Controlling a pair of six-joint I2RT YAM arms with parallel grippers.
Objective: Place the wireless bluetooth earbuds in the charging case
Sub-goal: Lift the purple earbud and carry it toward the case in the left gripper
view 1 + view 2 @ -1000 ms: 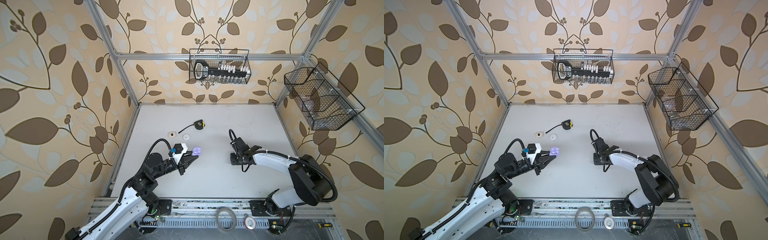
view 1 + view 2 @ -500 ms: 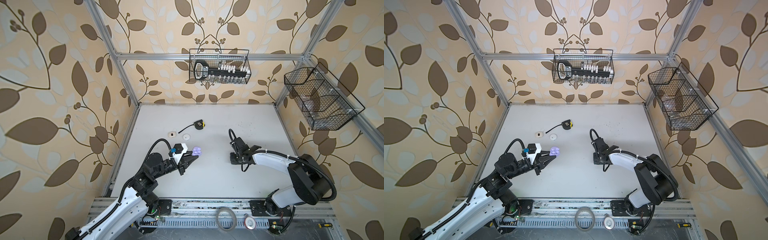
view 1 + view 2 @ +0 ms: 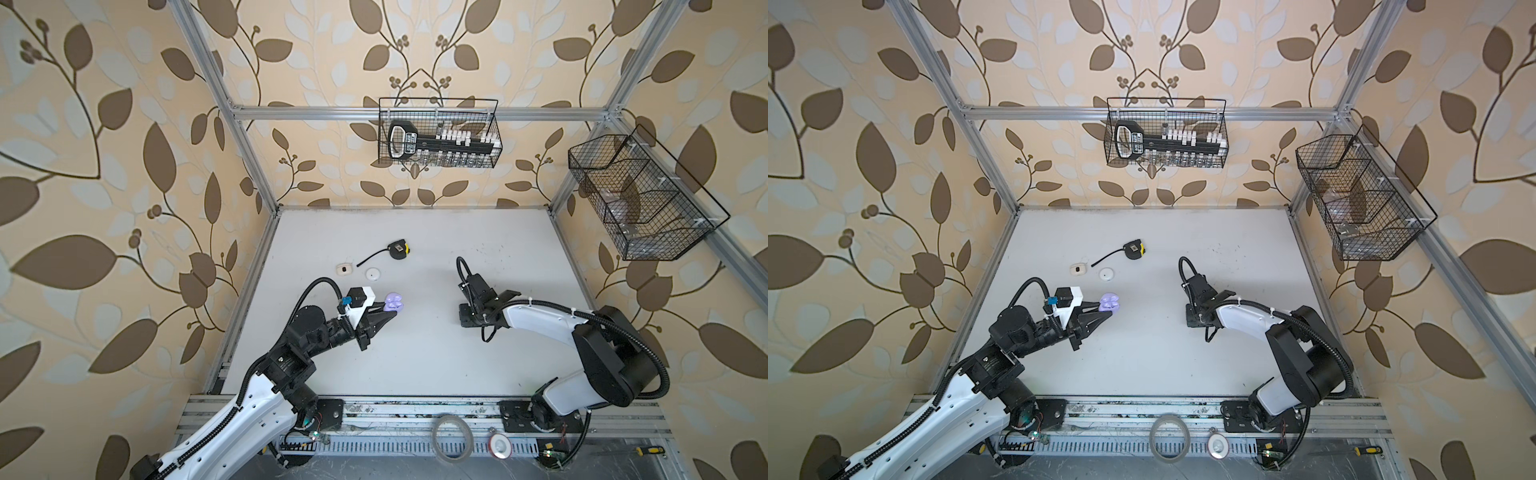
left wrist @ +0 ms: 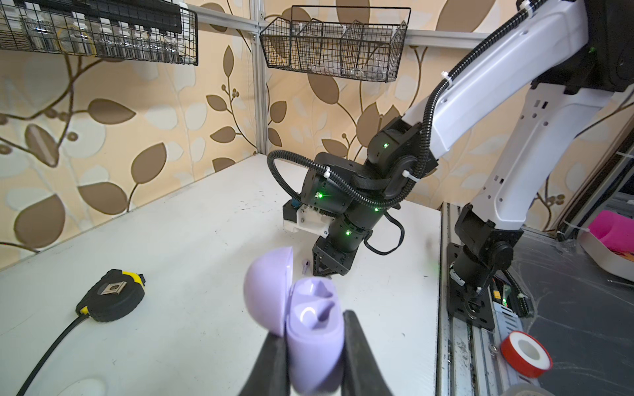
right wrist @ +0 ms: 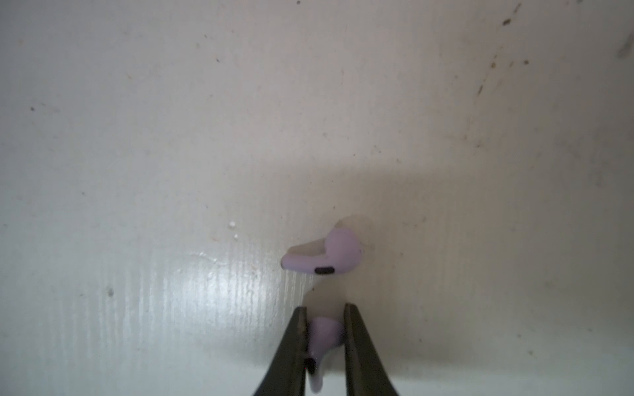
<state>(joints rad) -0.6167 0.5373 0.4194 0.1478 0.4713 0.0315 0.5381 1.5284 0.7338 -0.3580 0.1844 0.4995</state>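
Right gripper (image 5: 326,307) now narrower, on lavender earbud (image 5: 325,334).

Two matching arms. Left arm (image 3: 257,399): white shell links, black joint housings, black ribbed conduit (image 3: 309,288) looping by the wrist, white camera block (image 3: 362,296) with blue connector (image 3: 344,300). Right arm (image 3: 540,322): white links, bulky black elbow housing (image 3: 602,353), same ribbed conduit fixed with white zip ties (image 4: 445,74), green LEDs (image 4: 319,195) on black wrist modules. Left claw (image 3: 390,311) and right claw (image 5: 326,308): black tapered fingers, narrow tips. Black base plates (image 3: 330,411) with bolts.
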